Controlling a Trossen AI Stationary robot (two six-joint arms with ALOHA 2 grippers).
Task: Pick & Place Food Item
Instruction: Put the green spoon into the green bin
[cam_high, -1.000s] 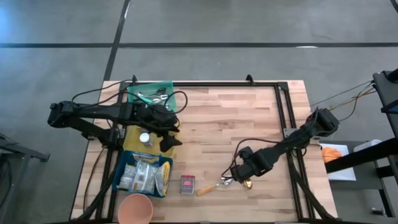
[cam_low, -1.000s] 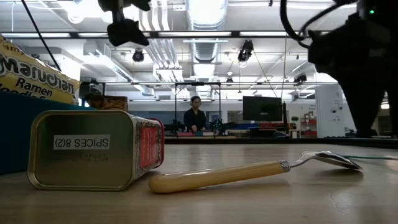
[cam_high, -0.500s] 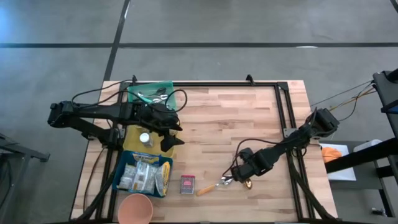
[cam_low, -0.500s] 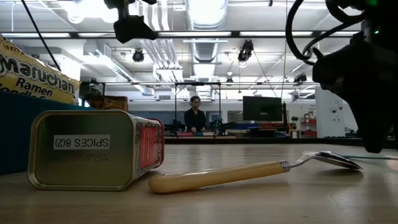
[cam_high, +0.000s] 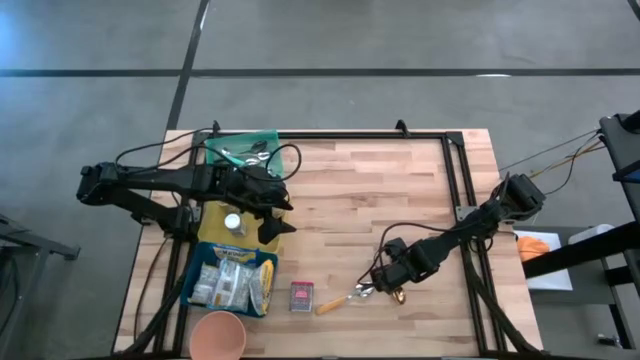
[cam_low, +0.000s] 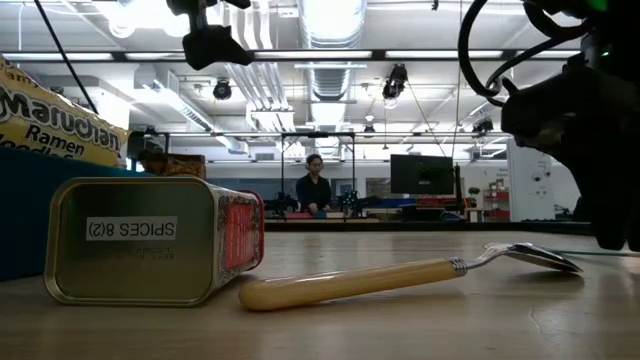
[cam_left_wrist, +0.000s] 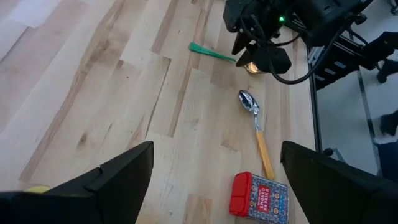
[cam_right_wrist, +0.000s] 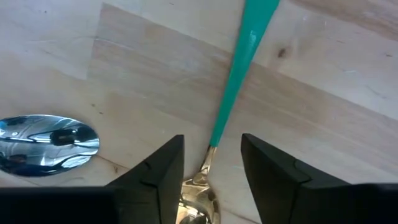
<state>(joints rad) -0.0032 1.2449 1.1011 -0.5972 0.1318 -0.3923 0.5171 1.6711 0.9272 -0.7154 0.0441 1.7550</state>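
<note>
The right pincer (cam_right_wrist: 210, 163) is lowered onto the bench (cam_high: 350, 190), its fingers apart astride a green-handled utensil (cam_right_wrist: 239, 56) near a spoon (cam_high: 345, 297). The left pincer (cam_high: 270, 215) is held wide open, empty, above the edge of the yellow bin.

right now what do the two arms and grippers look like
Both arms are dark, jointed links trailing loose black cables. The left gripper has broad, flat black fingers. The right gripper has shorter, blocky black fingers, and a small green light glows on its wrist.
</note>
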